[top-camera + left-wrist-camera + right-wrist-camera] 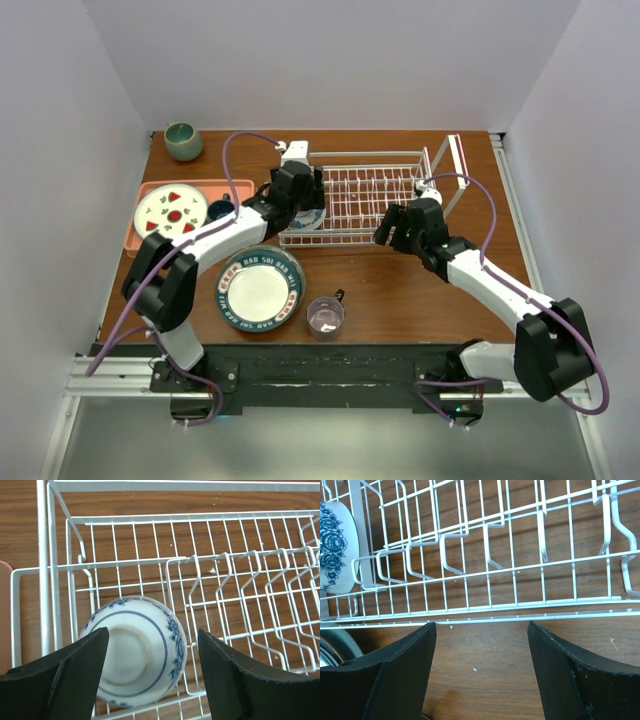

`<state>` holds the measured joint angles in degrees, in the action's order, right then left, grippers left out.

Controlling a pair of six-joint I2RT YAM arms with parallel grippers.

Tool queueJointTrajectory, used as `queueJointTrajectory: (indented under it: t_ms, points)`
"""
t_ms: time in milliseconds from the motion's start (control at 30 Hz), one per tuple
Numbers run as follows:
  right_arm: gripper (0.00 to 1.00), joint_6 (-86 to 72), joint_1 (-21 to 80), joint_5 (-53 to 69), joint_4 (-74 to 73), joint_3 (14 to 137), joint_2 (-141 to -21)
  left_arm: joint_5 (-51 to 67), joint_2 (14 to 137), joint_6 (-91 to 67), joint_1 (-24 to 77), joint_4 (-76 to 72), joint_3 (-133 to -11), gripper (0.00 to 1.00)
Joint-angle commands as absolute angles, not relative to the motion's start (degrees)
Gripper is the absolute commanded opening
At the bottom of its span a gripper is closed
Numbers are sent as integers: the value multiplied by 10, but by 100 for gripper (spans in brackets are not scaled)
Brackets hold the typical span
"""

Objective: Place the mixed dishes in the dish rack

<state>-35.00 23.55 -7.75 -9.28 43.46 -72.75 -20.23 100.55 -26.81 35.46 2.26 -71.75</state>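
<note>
Wooden table [400,290]: we are noting bowl [145,630] upturned, likely to drain, in dish rack [365,195] corner; left end effector [152,640], right end effector [481,627] both released.

walls [330,60]: plain pale lilac | table [400,295]: brown wood grain | light: even, soft

The top view looks steeply down from above the 6 o'clock edge of the brown wooden table [400,290], taking in all of it. The left wrist view hangs close over the 9 o'clock end of the rectangular white wire dish rack [360,200], facing down. The right wrist view, close at the rack's 6 o'clock rail, faces roughly 12 o'clock. All three share the small blue-and-white patterned bowl [135,650].
</note>
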Motion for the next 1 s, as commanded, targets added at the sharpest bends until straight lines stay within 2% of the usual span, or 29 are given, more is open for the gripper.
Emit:
queueJointTrajectory:
  t_ms: [0, 133, 367, 967]
  points:
    - [77, -348, 228, -103, -109, 418, -729, -202, 934, -259, 363, 38, -697, 77]
    - [77, -352, 228, -98, -107, 417, -729, -185, 937, -263, 364, 79, -696, 70]
    - [77, -354, 228, -94, -112, 419, -723, -141, 969, -276, 363, 92, -683, 43]
    - [77, -347, 228, -101, -141, 446, -701, -171, 1070, -273, 345, 69, -731, 40]
